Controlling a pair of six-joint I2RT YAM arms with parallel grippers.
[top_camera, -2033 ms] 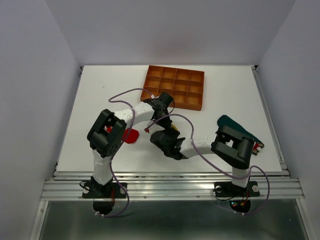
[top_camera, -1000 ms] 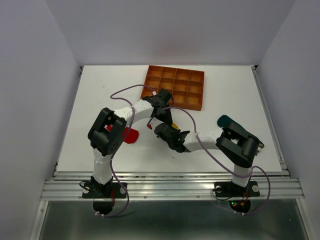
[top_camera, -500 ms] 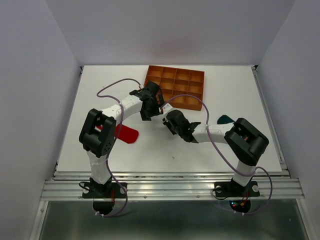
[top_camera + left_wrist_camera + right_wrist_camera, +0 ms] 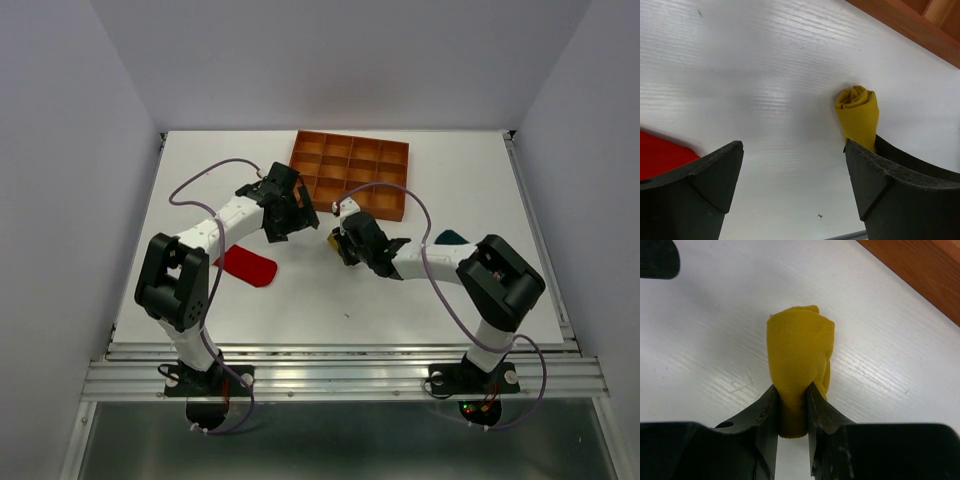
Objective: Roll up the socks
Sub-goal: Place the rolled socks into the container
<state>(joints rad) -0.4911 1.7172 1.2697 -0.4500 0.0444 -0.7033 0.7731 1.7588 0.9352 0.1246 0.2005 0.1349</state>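
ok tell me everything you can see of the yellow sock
Soft mustard-yellow knit, the yellow sock is rolled into a tight stubby bundle; its free end shows the spiral of the roll. No patch is visible. The right gripper is shut on one end, pinching it from both sides, the rest poking forward. It is low over the white table, near the orange-brown tray but apart from it; whether it rests on the table I cannot tell.
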